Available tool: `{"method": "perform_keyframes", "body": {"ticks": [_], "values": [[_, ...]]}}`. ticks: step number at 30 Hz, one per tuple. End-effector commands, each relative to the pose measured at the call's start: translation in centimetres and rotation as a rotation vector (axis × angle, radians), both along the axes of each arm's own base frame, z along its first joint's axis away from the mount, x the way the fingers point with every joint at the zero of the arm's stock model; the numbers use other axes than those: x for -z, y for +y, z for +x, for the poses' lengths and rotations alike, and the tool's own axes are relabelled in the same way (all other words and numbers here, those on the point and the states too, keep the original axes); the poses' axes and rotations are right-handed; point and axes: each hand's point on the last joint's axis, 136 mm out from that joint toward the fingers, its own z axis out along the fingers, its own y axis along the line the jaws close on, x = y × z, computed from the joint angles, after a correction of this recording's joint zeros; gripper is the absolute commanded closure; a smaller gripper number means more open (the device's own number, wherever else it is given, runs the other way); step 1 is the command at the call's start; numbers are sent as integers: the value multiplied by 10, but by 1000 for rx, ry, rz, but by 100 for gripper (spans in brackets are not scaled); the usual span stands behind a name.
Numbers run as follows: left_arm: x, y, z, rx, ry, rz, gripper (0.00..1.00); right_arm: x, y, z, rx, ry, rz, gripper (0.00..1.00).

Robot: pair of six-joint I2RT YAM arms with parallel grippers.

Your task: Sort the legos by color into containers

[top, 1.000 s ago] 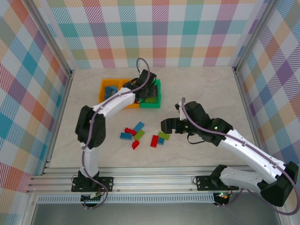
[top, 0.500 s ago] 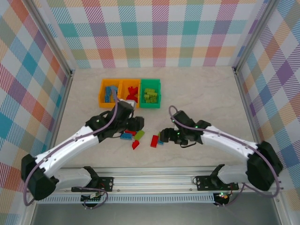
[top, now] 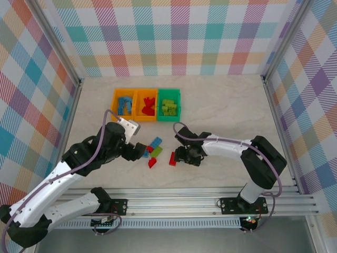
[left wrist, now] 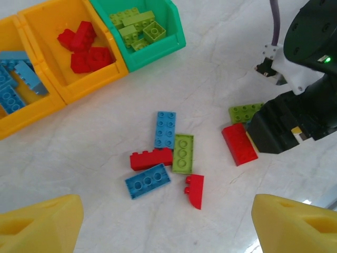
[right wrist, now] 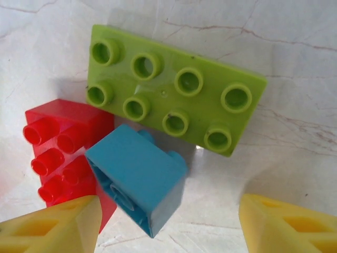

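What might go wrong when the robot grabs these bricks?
1. The right pincer is open over three bricks bunched together: a tipped blue brick close against a red brick, with a green brick just behind. It might pinch two colours at once, or the tipped blue one might slip out.
2. The left pincer is open above a crowded pile. Closing there might shove neighbouring bricks away.

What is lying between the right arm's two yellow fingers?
A small blue brick, tipped on its side, lies on the table between the fingers, right beside a red brick. The right wrist view shows it.
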Motion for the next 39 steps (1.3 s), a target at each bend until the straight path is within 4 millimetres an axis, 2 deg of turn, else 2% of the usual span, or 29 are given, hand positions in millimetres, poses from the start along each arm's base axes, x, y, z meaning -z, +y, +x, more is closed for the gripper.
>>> {"method": "perform_keyframes", "body": {"ticks": [1,3,5,6,9,12,16,20,23,27,36,39], "values": [[6,-5,2,25,-20,-8,16,-10,2,6,29,-39,30,30],[10,-22,8,-33,39,-142,22,-20,3,6,26,-76,88,27],[27,-51,8,-22,165,-252,23,-31,0,7,43,-117,139,27],[36,-64,9,-29,227,-284,23,-35,-6,8,65,-126,148,29],[63,-89,14,-58,335,-307,23,-44,-41,9,140,-158,100,29],[87,-120,11,-56,400,-305,24,-57,-78,10,212,-213,78,24],[116,-162,1,-64,451,-213,24,-68,-118,9,308,-220,87,20],[147,-197,-12,-84,486,-116,30,-75,-134,6,346,-248,98,19],[167,-205,-8,-112,419,0,33,-78,-139,3,359,-259,106,19],[184,-202,10,-123,335,121,36,-78,-140,0,354,-255,113,18],[209,-208,22,-120,307,191,38,-77,-139,-3,339,-255,130,18],[220,-213,21,-111,330,208,43,-77,-139,-2,341,-258,134,18]]}}
